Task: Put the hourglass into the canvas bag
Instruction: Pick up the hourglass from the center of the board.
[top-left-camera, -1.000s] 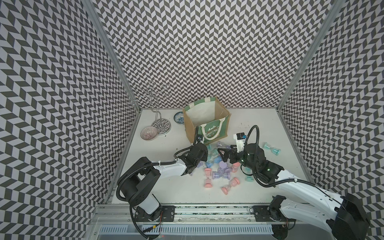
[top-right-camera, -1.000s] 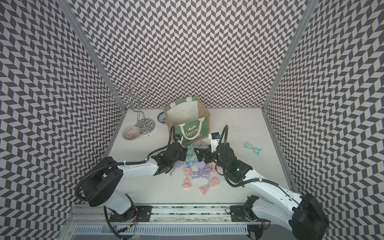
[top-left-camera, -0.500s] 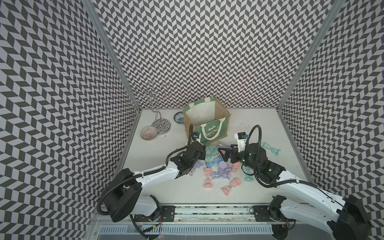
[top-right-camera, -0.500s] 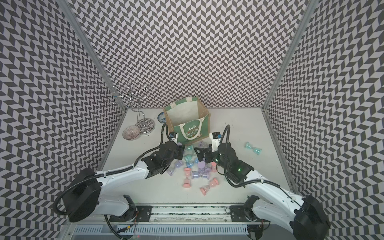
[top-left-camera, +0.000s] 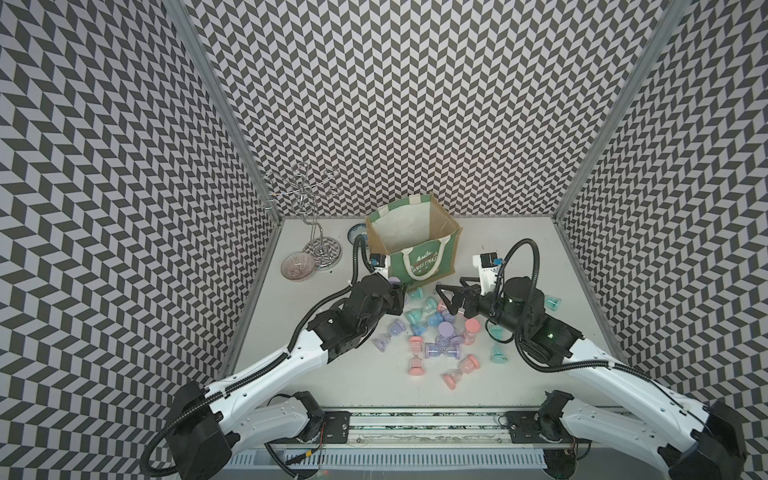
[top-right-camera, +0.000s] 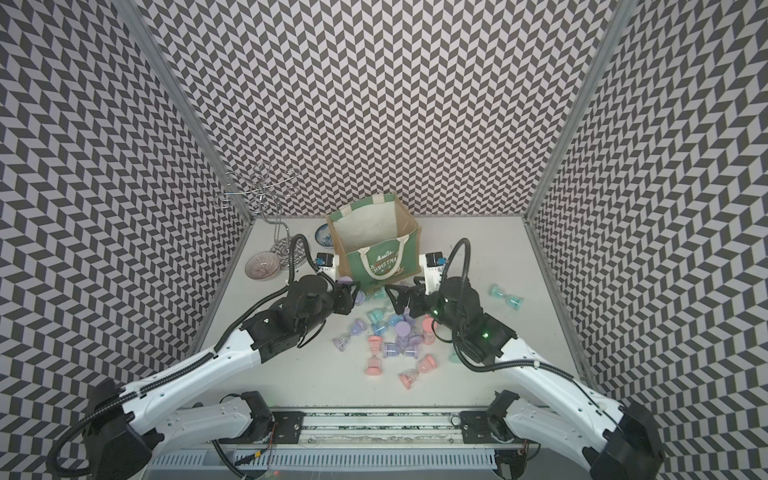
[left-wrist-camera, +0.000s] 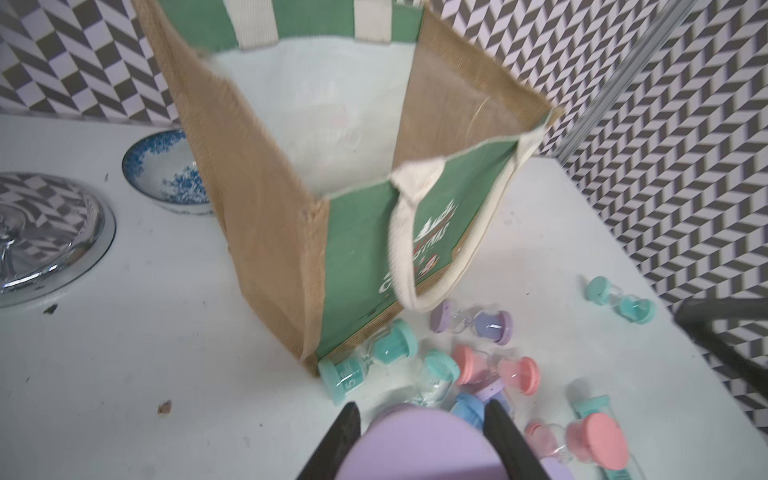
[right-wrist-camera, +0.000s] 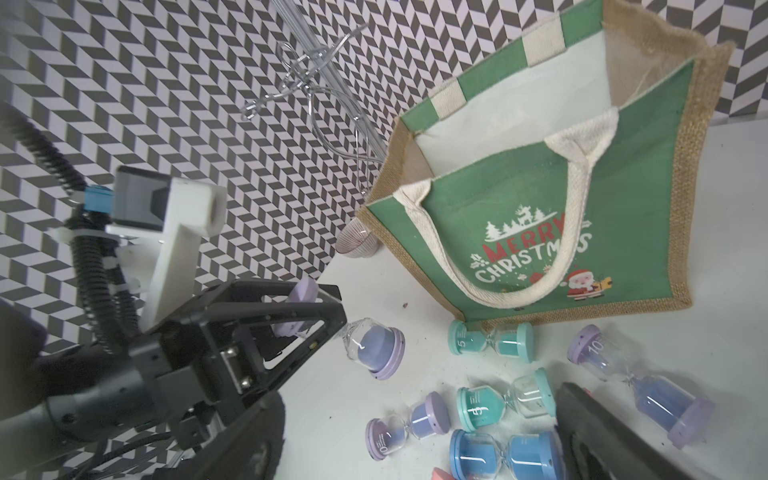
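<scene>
Down at the front, pink hourglasses (top-left-camera: 415, 359) lie on the white worktop (top-left-camera: 353, 382), the near edge of a pile (top-left-camera: 440, 332) of pink, blue, teal and purple ones.

Just past them the two arms face each other across that pile. The left tool (left-wrist-camera: 422, 415) is pinching a purple hourglass (left-wrist-camera: 415, 451), with its black fingers (left-wrist-camera: 338, 444) pressed on either side. The right wrist view catches the same grip from the side. That hourglass sits outside the canvas bag (top-left-camera: 419, 266), just in front of its near left corner.

The right tool (top-left-camera: 444, 298) is spread wide with nothing between its fingers, over the right side of the pile and pointing toward its partner. Out to the right a stray hourglass (top-left-camera: 550, 301), teal, lies alone, well apart from the rest.

Further back, the bag stands upright with its mouth open and white lining showing. Its green "Merry Christmas" panel faces the arms, and a white rope handle (left-wrist-camera: 399, 257) droops down the front. A teal hourglass (left-wrist-camera: 365, 361) lies right against the bag's bottom edge.

Left of the bag is a pinkish glass bowl (top-left-camera: 297, 266), then a shiny wire stand (top-left-camera: 322, 251). A blue-patterned bowl (left-wrist-camera: 158, 166) is tucked beside the bag's far left side, near the back wall.
</scene>
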